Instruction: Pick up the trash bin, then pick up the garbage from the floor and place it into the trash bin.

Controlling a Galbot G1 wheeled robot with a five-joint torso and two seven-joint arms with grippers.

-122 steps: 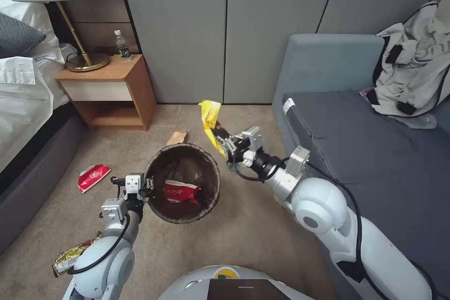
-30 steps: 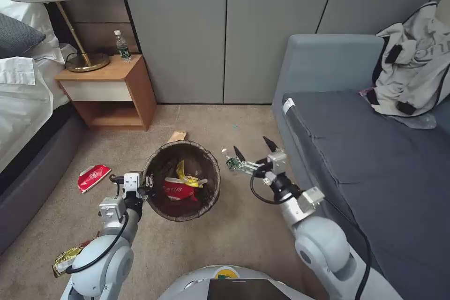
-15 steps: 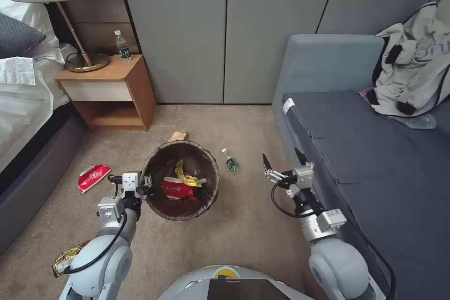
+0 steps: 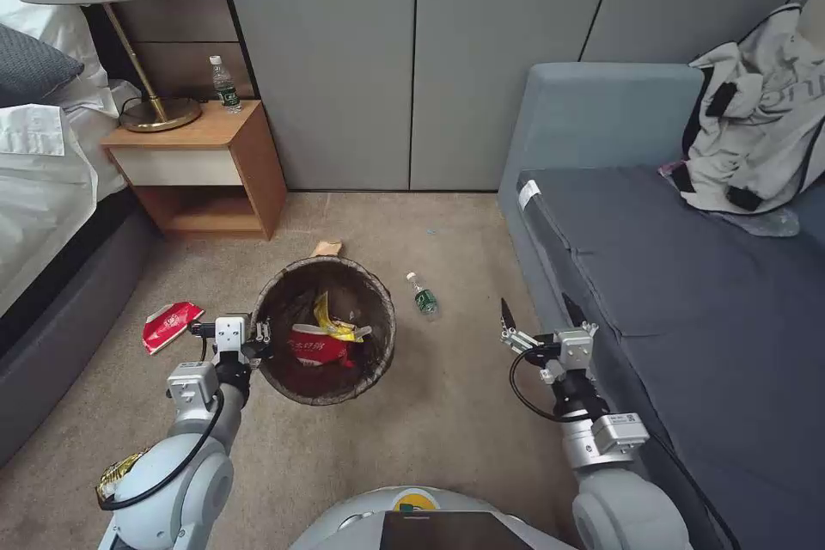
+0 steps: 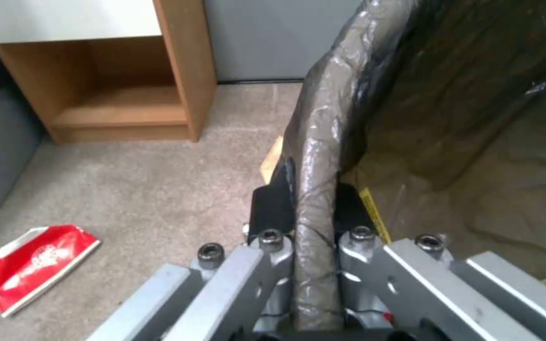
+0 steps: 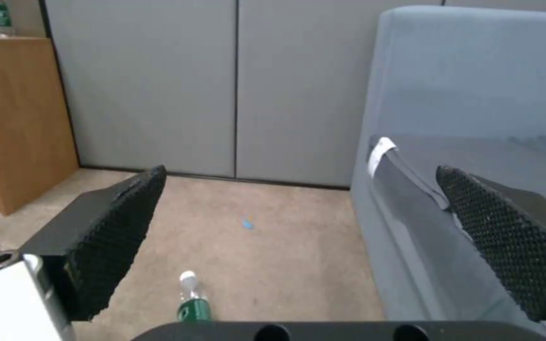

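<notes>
A beige carpeted floor (image 4: 447, 412) lies open between a bed at nine o'clock and a grey sofa (image 4: 687, 275) at three o'clock, with a wooden nightstand (image 4: 206, 163) at eleven. My left tool (image 4: 258, 342) is pinched on the rim of the trash bin (image 4: 331, 395), which stands upright holding a red carton and a yellow wrapper. My right tool (image 4: 540, 314) hangs spread beside the sofa edge. The bottle (image 4: 423, 296) lies on the carpet between bin and sofa, its long axis toward twelve o'clock, cap farthest. A red carton (image 4: 170, 324) lies at nine o'clock of the bin.
</notes>
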